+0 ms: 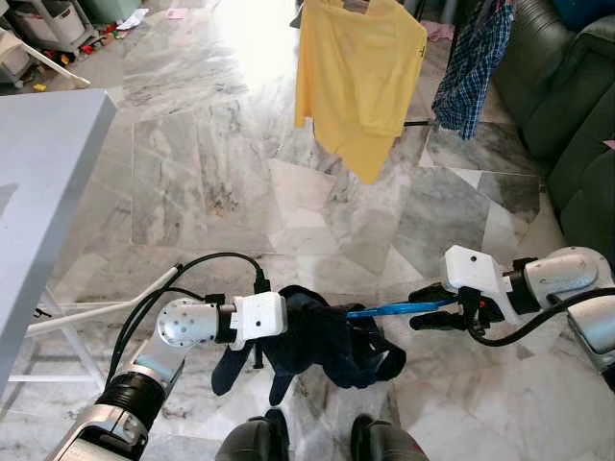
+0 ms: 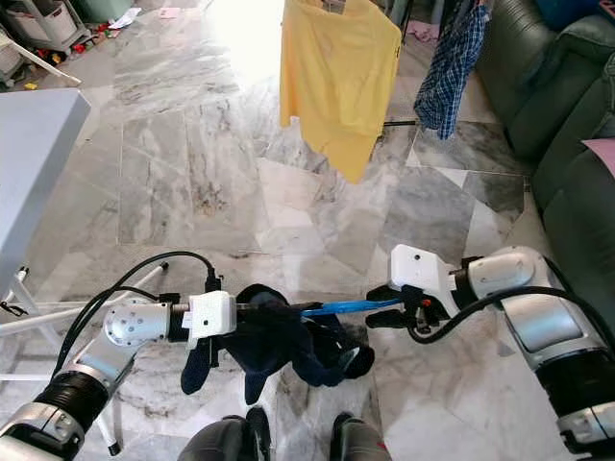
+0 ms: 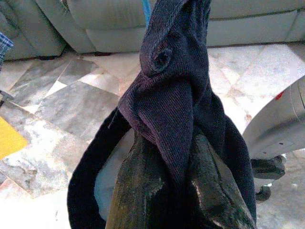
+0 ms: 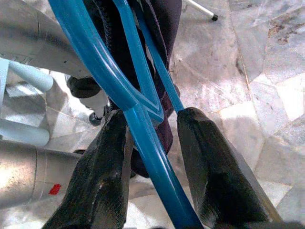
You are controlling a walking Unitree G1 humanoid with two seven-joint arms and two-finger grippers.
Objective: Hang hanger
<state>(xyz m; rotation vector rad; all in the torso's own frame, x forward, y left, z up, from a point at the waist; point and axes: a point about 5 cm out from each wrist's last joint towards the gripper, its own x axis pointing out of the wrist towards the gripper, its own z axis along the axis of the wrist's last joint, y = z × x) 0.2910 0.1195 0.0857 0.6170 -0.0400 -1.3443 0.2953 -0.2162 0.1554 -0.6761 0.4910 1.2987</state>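
Nearest the robot, both arms meet in front of its body, above the marble floor [image 1: 231, 192]. The left gripper [image 3: 176, 191] is closed on a fold of a dark navy garment [image 1: 322, 336]; the left wrist view shows cloth pinched between the two black fingers [image 3: 138, 191]. The right gripper [image 4: 150, 157] is at a blue plastic hanger [image 1: 399, 309], its fingers [image 4: 97, 171] open around the hanger's frame where the bars join. The hanger runs level between the two grippers, its far end inside the garment, which sags from it in a bunch. Nothing supports it but the grippers.

To the robot's left, the corner of a grey table [image 1: 43, 163] with white legs [image 1: 96, 312].

Farther off, ahead: a yellow shirt [image 1: 356, 77] and a blue checked shirt [image 1: 474, 62] hang on what I take to be a drying rack, its rail out of frame at the top. A dark green sofa [image 1: 567, 106] stands on the right.

Judgement on step: garment appears loaded on the hanger, though bunched; whether both shoulders are seated cannot be told. Carrying stage; hanging not yet done.

Next move calls for: walking up to the rack, raising the hanger with its hook upward, and finding a free stretch of rail beside the yellow shirt. The left gripper probably needs to let go of the cloth so the garment drops straight.
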